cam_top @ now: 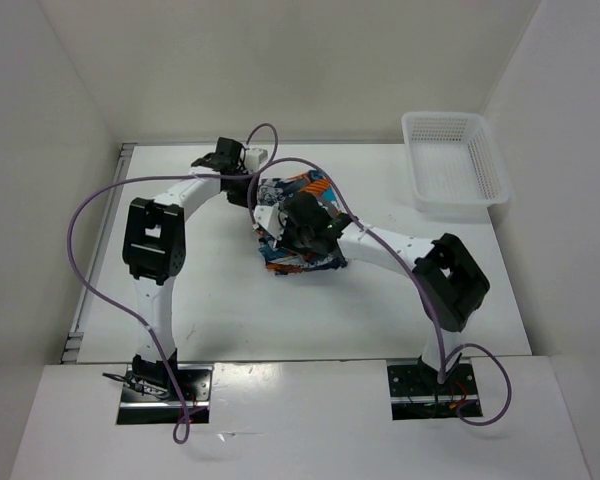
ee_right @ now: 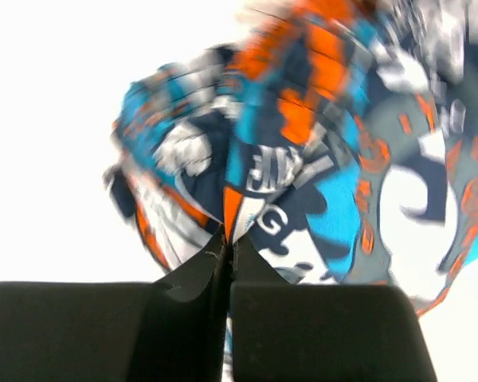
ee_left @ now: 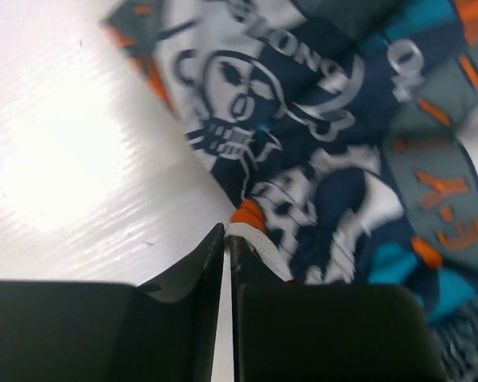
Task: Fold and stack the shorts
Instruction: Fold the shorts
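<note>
Shorts [cam_top: 310, 187] bunched, left gripper [ee_left: 227, 235] and right gripper [ee_right: 227, 239] each clenched on them, mesh basket [cam_top: 455, 205] well apart

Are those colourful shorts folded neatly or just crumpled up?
Crumpled. The shorts lie in a lumpy, uneven heap on the table, with no flat, squared edges.

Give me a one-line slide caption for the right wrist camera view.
Right gripper pinched shut on a fold of the crumpled, cartoon-printed shorts.

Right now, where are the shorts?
Top view: the shorts lie bunched in the middle of the table, with the white basket away at the far right corner.
</note>
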`<state>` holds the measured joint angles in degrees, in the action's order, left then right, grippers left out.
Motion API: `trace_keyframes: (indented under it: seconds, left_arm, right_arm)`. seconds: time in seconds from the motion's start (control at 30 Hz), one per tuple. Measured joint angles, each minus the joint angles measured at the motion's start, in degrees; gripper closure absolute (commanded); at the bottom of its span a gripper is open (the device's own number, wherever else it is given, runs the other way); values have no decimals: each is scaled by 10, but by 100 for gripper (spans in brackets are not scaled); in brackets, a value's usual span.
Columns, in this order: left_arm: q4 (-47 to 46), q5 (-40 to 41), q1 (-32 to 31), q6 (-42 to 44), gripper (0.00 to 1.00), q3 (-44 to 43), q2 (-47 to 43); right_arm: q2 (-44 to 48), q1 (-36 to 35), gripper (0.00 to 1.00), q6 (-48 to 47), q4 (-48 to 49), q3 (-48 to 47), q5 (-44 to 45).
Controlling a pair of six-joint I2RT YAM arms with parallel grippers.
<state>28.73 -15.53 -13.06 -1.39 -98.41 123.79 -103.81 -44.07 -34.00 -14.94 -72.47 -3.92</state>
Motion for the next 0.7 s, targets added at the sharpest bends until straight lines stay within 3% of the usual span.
trace_keyframes:
  seconds: [0.13, 0.27, 0.33, 0.47, 0.5, 0.7]
  left_arm:
    - [0, 0, -7, 0, 88, -25, 2]
    - [-5, 0, -11, 0, 88, -41, 2]
    - [-7, 0, -15, 0, 85, -42, 2]
    - [-9, 1, -17, 1, 72, -39, 2]
    - [-11, 1, -18, 1, 67, -37, 2]
    - [-13, 5, -18, 2, 50, -21, 1]
  right_arm:
    - [39, -40, 97, -14, -8, 28, -26]
    - [36, -59, 71, -30, -16, 50, -47]
    - [30, -60, 65, -39, -18, 51, -52]
    - [21, -60, 51, -52, -18, 49, -51]
    - [21, -60, 41, -53, -19, 47, -51]
    - [23, -60, 25, -29, -42, -17, -71]
